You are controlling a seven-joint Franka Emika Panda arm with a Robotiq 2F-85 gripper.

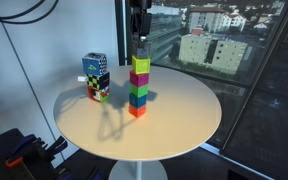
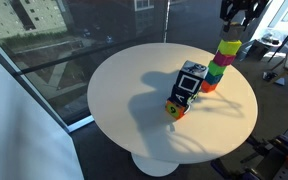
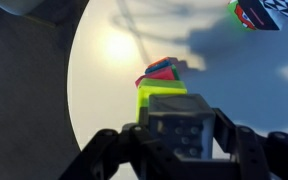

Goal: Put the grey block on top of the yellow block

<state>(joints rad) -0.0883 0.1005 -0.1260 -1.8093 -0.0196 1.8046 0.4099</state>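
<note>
A stack of coloured cubes stands on the round white table (image 1: 184,125) in both exterior views. The yellow block (image 1: 141,66) (image 2: 229,47) is its top coloured cube. In the wrist view the yellow block (image 3: 154,95) peeks out from under the grey block (image 3: 179,122). My gripper (image 3: 180,150) comes straight down over the stack, its fingers against both sides of the grey block (image 1: 141,48). The block sits on or just above the yellow one; I cannot tell if they touch. The gripper also shows in both exterior views (image 1: 139,28) (image 2: 236,15).
A shorter pile of patterned cubes stands beside the stack. A glass wall runs behind the table. Cables hang high up, and dark equipment (image 1: 19,150) stands near the table's edge.
</note>
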